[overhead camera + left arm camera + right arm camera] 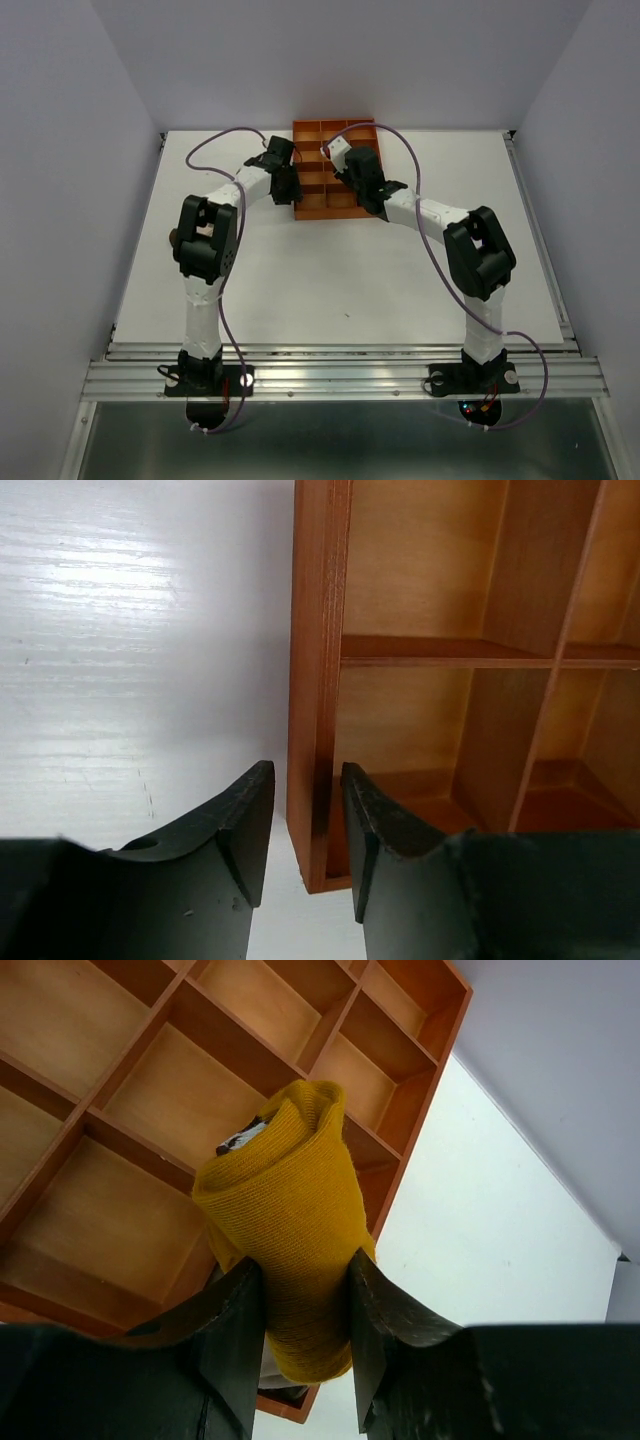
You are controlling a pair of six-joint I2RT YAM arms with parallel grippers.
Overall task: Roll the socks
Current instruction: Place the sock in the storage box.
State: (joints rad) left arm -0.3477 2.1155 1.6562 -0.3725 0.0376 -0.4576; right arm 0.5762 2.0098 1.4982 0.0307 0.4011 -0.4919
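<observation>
A mustard sock [285,1190], rolled into a thick bundle, hangs above the orange compartment tray [150,1090]. My right gripper [305,1260] is shut on the bundle's lower part. A bit of white and dark fabric [240,1138] peeks out of the roll's top. In the top view the right gripper [345,160] is over the tray's [315,128] middle. My left gripper [307,775] stands open astride the tray's left wall [320,630] near its near corner, one finger outside and one inside. A gap shows between the outer finger and the wall. Other socks are partly in view: a grey one in the tray beneath the bundle and a brown one at the table's left.
The tray sits at the back centre of the white table [330,280], its square compartments [410,570] bare but for the grey sock where I can see them. Grey walls close in the left, right and back of the table.
</observation>
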